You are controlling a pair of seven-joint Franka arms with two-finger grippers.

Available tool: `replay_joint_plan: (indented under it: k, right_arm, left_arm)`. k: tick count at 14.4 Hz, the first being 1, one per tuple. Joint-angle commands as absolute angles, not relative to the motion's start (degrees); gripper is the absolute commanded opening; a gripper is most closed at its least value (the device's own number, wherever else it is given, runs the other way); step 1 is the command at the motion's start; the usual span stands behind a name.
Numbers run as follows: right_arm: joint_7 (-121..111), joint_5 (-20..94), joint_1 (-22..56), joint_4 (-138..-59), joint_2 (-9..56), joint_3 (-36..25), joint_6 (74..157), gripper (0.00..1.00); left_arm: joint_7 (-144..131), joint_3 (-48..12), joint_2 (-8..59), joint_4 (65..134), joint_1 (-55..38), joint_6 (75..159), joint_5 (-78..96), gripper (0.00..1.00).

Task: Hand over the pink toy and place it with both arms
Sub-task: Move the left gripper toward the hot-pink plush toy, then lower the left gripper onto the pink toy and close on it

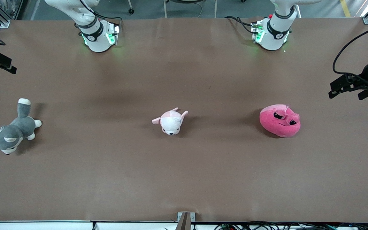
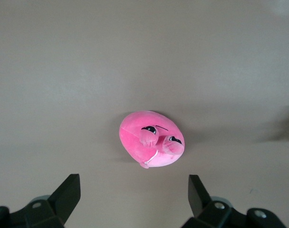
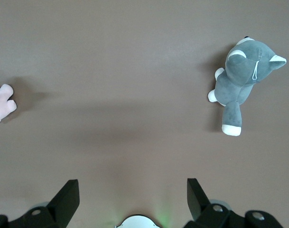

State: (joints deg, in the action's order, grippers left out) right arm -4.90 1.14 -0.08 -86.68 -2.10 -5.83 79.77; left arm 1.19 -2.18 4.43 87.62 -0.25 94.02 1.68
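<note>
The pink toy (image 1: 280, 120) sits on the bench (image 1: 184, 179) toward the left arm's end, face up, untouched. The left pincer (image 1: 339, 88) hangs nearby in the air, jaws wide and empty. Best to drop straight over the plush and span its rounded body, I'd judge. The right pincer (image 1: 2, 65) waits, open too, though mostly cut off at the frame edge. Bare bench surrounds the toy; the white plush (image 1: 170, 121) lies well apart.
</note>
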Motion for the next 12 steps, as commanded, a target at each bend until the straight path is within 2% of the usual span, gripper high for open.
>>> replay_joint_plan:
  k: [1,6,12]
  right_arm:
    - [-4.6,1.3,0.0,-88.3,-3.9,-6.0,80.0,1.00]
    - [-4.7,1.1,-0.2,-88.3,-3.8,-6.2,80.1,1.00]
    - [-4.8,1.0,-0.2,-87.6,-3.6,-6.2,80.1,1.00]
  left_arm:
    - [1.1,-2.0,8.2,87.8,-0.2,91.1,0.4,1.00]
    - [0.4,-2.1,14.8,88.4,-0.4,89.7,1.0,1.00]
    - [-0.1,-2.1,20.9,90.7,-1.5,95.5,1.1,0.96]
